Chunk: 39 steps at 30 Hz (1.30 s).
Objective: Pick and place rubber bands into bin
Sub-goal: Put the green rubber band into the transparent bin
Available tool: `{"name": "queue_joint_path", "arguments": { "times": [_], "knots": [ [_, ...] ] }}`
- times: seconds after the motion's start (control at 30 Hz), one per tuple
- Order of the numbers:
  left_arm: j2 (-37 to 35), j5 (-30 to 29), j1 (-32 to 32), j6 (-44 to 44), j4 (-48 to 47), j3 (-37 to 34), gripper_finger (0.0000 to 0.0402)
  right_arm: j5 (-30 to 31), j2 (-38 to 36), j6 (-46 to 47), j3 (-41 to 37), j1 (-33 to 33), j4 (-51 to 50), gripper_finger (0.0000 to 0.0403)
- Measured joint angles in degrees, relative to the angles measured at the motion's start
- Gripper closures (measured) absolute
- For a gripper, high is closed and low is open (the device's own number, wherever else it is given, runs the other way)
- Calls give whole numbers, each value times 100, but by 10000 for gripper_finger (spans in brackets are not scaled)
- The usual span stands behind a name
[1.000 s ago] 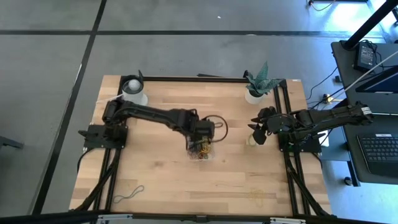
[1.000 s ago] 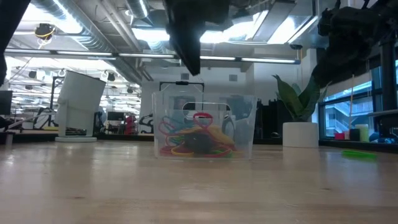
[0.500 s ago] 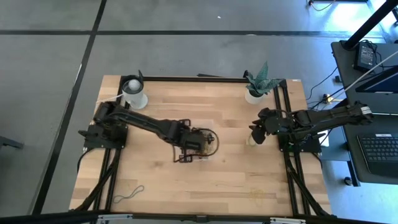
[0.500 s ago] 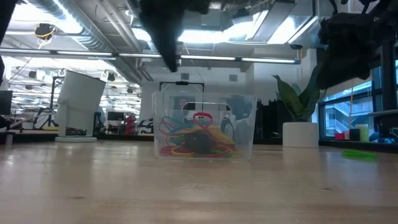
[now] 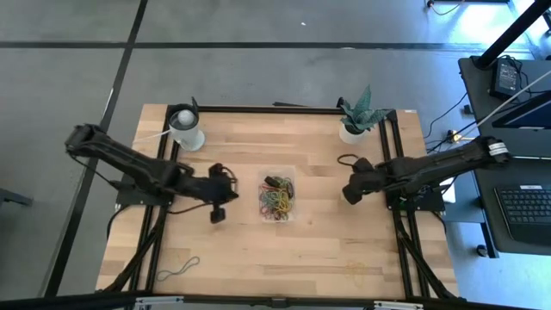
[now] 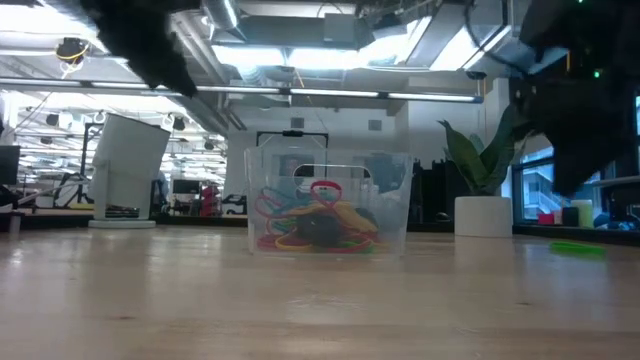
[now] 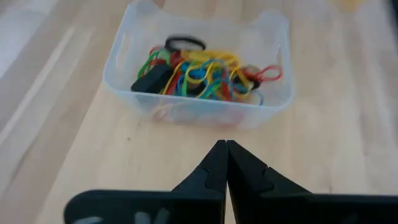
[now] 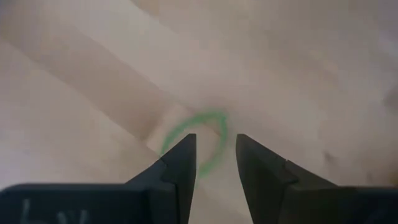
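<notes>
The clear bin (image 5: pixel 277 196) stands mid-table on its flat bottom, with a heap of coloured rubber bands (image 7: pixel 199 68) inside; it also shows in the low view (image 6: pixel 328 202). My left gripper (image 7: pixel 225 149) is shut with nothing in it and hangs left of the bin (image 5: pixel 217 213). My right gripper (image 5: pixel 351 191) is open at the right side of the table, pointing steeply down. A green rubber band (image 8: pixel 202 140) lies flat on the wood under it, and the two fingertips (image 8: pixel 214 146) stand over the band's loop. Whether they touch it does not show.
A white cup (image 5: pixel 185 129) stands at the far left and a potted plant (image 5: pixel 355 127) at the far right. Loose bands lie near the front edge: a greyish one (image 5: pixel 176 269) at the left and a yellow one (image 5: pixel 357 269) at the right.
My left gripper has drawn back from above the bin toward the table's left edge, swiftly, and now hangs beside the bin. My right gripper has sunk toward the table and tipped more steeply down.
</notes>
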Motion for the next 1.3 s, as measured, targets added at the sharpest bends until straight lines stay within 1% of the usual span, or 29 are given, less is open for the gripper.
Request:
{"name": "queue_joint_path", "arguments": {
  "times": [0.07, 0.13, 0.27, 0.43, 0.53, 0.63, 0.7, 0.73, 0.83, 0.87, 0.97, 1.1, 1.2, 1.3],
  "knots": [
    [-485, 3, -30, 6, 401, -465, 400, -144, 302, 245, 0, 0, -104, 286],
    [-946, 1, -32, 13, 602, -861, 400, -291, 619, 494, -1, -1, -118, 286],
    [-1711, -2, -32, 93, 619, -1438, 400, -446, 1185, 880, 0, -1, 63, 285],
    [-2437, -27, -32, 467, 623, -1948, 400, -609, 1812, 1186, -2, -1, 294, 283],
    [-2801, -44, -32, 474, 602, -2198, 400, -630, 2202, 1466, 16, -1, 499, 283],
    [-3120, -43, -32, 492, 580, -2368, 400, -645, 2503, 1521, 42, 3, 601, 286],
    [-3339, -37, -32, 626, 576, -2444, 400, -660, 2607, 1657, 77, 4, 646, 300],
    [-3458, -35, -32, 727, 589, -2479, 400, -683, 2651, 1784, 122, 2, 639, 314],
    [-3865, -7, -32, 1003, 578, -2569, 400, -702, 2648, 1924, 265, 34, 569, 375],
    [-3992, -5, -32, 1101, 585, -2576, 400, -694, 2632, 1928, 330, 63, 504, 388],
    [-4389, 119, -32, 1368, 558, -2623, 400, -697, 2515, 1938, 668, 133, 196, 393],
    [-4848, 119, -33, 1619, 545, -2699, 400, -639, 2376, 1916, 1291, 200, -254, 399],
    [-5066, 115, -32, 1833, 512, -2773, 400, -278, 2335, 1735, 2002, 213, -554, 401],
    [-5184, 113, -34, 1974, 550, -2912, 400, 212, 2338, 1320, 2752, 211, -722, 401]
  ]
}}
